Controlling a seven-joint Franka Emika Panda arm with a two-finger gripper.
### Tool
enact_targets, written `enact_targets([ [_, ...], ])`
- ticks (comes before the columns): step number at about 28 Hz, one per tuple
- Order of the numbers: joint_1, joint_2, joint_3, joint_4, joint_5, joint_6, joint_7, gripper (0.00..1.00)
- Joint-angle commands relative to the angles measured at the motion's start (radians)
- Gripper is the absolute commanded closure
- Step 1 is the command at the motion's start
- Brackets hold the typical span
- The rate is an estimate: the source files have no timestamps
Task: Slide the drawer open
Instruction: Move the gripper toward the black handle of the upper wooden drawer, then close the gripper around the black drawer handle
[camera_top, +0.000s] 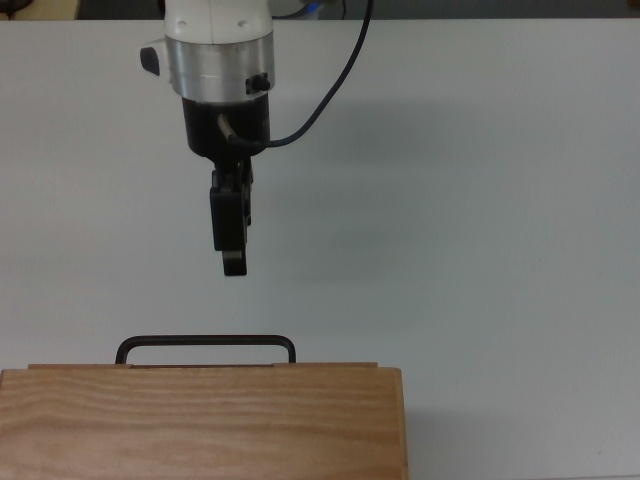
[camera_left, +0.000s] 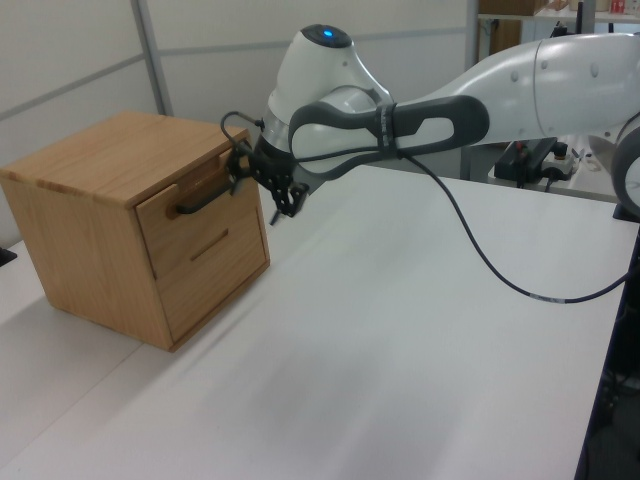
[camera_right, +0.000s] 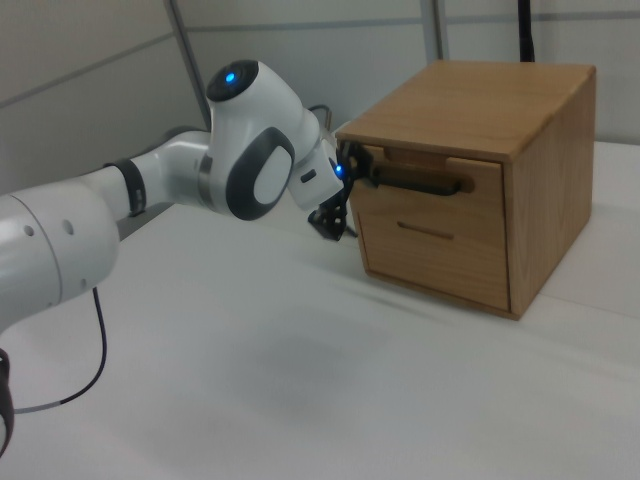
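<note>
The drawer (camera_left: 165, 228) is the upper front panel of a light wooden cabinet (camera_left: 110, 160) and sits flush, shut. Its black bar handle (camera_left: 208, 194) runs across the panel, and the top view shows the handle (camera_top: 205, 341) sticking out past the cabinet top (camera_top: 200, 420). My gripper (camera_left: 260, 185) hovers just off the handle's right end in the left view, not touching it. It is open, with one finger above the other. In the top view my gripper (camera_top: 233, 262) points at the handle from a short gap. In the right view my gripper (camera_right: 340, 192) hangs left of the drawer (camera_right: 480, 195).
A white table (camera_top: 450, 200) carries the cabinet. Below the drawer is a second panel with a narrow slot (camera_left: 210, 245). The arm's black cable (camera_left: 480, 270) loops above the table. Desks and equipment (camera_left: 530, 150) stand behind the table in the left view.
</note>
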Motion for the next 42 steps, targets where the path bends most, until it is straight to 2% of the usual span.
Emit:
enact_targets([
  [1,0.007,0.039,-0.016,0.006,-0.009,0.193,0.025,0.04],
  [8,0.014,0.105,-0.042,0.006,-0.007,0.412,0.022,0.04],
  [13,0.066,0.145,-0.107,0.006,0.008,0.586,0.025,0.09],
  [16,0.072,0.156,-0.111,0.005,0.031,0.634,0.024,0.13],
  [18,0.073,0.162,-0.113,0.005,0.051,0.640,0.022,0.20],
  [21,0.073,0.162,-0.111,0.003,0.052,0.640,0.022,0.33],
  [26,0.080,0.161,-0.113,-0.006,0.054,0.639,0.019,0.36],
  [28,0.081,0.159,-0.113,-0.020,0.054,0.637,0.018,0.49],
  [31,0.080,0.158,-0.113,-0.023,0.054,0.634,0.014,0.49],
  [34,0.080,0.153,-0.113,-0.043,0.054,0.631,0.013,0.37],
  [36,0.080,0.151,-0.113,-0.051,0.054,0.630,0.013,0.37],
  [37,0.080,0.151,-0.113,-0.055,0.054,0.630,0.014,0.38],
  [38,0.080,0.151,-0.113,-0.054,0.054,0.630,0.016,0.46],
  [42,0.080,0.150,-0.113,-0.055,0.056,0.630,0.018,0.59],
])
